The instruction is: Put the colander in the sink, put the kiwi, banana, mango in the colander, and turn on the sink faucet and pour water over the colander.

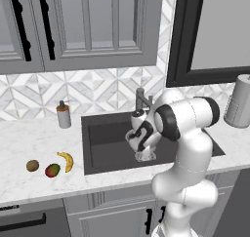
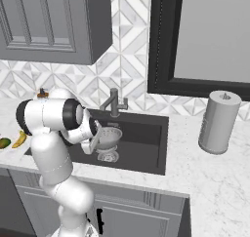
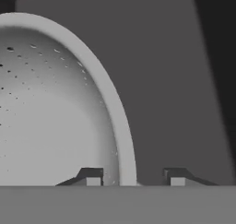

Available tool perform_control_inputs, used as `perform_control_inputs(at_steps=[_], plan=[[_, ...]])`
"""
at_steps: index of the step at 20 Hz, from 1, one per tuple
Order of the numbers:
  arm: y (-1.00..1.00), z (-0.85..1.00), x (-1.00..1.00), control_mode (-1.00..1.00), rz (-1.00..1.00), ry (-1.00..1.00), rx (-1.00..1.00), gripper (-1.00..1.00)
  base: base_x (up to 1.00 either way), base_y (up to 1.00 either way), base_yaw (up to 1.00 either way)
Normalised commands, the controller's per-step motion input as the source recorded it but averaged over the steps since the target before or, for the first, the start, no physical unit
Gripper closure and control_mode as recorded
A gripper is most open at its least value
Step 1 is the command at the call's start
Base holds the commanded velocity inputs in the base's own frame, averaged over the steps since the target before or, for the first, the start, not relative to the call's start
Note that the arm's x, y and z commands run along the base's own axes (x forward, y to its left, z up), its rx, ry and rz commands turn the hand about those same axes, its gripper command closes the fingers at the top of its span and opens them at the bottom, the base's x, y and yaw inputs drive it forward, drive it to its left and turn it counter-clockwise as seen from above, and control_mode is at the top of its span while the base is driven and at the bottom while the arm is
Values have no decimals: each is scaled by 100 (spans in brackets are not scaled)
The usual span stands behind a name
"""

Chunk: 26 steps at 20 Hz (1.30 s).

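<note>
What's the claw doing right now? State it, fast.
Claw: jaws parted, one finger either side of the colander rim, a gap visible on the outer side; open, not gripping it.

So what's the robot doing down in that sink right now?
Gripper open, fingers either side of colander rim. Colander in sink. Kiwi, mango, banana waiting on counter. Nothing in the way.

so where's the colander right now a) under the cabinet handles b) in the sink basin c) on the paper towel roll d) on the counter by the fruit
b, the colander sits down in the dark sink below the faucet, with the gripper straddling its rim.
</note>
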Motion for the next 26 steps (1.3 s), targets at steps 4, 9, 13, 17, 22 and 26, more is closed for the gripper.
perform_control_inputs(at_steps=[4,9,13,17,22,26], plan=[[12,-8,-8,-100,-18,13,0,100,0,0,0],[6,-2,-45,-100,-17,5,0,100,0,0,0],[17,-18,-28,-100,-17,0,0,100,0,0,0],[34,-35,6,-100,-17,0,-2,100,0,0,0],[45,-48,27,-100,-19,-3,-5,100,0,0,0],[33,-49,11,-100,-14,-2,-6,100,0,0,0]])
